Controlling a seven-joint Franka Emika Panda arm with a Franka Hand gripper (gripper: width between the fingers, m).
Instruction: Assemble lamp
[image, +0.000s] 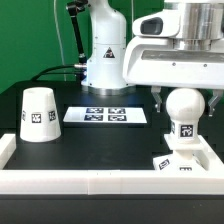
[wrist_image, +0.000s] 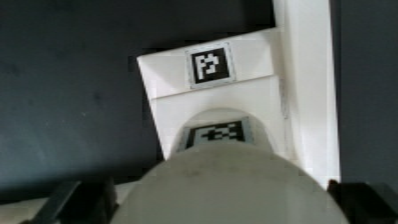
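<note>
Now my gripper (image: 185, 99) squeezes the bulb (image: 186, 114) and holds it right over the base (image: 168, 164) by the white wall (image: 100, 181), I think it is not screwed in yet, and the shade (image: 38, 112) sits well apart, not put on

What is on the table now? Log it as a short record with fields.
gripper: shut on the bulb, fingers either side of its ball
bulb: upright, neck down, over the base; seated or not, cannot tell
shade: standing apart at the exterior view's left, wide end down
marker board: flat, between shade and base
</note>
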